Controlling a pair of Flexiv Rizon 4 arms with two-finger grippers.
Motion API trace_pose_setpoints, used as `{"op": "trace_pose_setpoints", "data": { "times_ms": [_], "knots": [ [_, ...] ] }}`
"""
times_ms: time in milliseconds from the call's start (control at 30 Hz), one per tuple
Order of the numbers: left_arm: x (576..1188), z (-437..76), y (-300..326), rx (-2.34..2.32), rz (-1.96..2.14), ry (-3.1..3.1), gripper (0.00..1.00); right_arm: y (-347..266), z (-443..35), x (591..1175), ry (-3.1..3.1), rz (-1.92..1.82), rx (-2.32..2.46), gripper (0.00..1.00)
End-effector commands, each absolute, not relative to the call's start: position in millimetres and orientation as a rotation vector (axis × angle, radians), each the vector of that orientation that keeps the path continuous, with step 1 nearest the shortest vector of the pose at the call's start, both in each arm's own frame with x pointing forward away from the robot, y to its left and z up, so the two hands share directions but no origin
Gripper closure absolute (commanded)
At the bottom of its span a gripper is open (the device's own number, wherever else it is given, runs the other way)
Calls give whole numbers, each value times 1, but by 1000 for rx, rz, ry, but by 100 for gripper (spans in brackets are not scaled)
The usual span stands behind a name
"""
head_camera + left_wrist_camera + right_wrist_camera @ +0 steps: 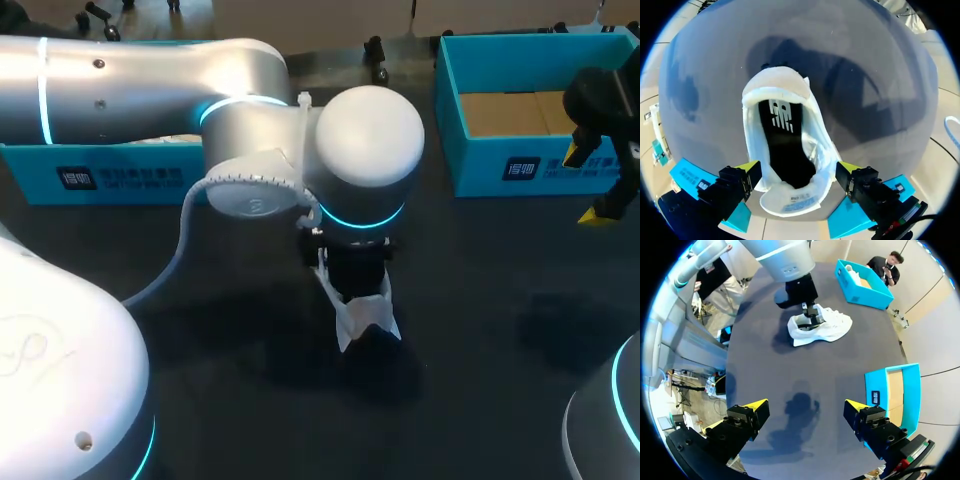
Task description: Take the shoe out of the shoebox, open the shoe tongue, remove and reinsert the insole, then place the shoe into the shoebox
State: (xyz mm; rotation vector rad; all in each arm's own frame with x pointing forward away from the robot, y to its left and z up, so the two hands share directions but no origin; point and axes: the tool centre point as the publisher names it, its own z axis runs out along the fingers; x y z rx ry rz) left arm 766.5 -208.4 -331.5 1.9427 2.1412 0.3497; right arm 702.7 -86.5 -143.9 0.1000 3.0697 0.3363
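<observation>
A blue shoebox [110, 178] stood at the far left of the dark surface [480, 330]. At centre, the left tool [800, 171] hung open over the white shoe [785, 150], its fingers straddling the tongue. A second shoebox [500, 165] stood at far right. Beside it, the right tool [806, 407] hovered open above the surface.

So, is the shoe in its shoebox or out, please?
Out: the white sneaker sits on the dark table, apart from the left shoebox and the right shoebox.
</observation>
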Motion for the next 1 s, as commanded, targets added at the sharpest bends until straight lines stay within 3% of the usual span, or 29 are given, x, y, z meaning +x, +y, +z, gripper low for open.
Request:
{"op": "trace_pose_setpoints", "data": {
  "times_ms": [33,1000],
  "knots": [
    [773,-327,-211,1944,340,2148,0,-86,-144,704,3073,333,101,0],
    [831,-290,-214,1808,349,2152,0,-86,-144,704,3073,333,101,0]
  ]
}}
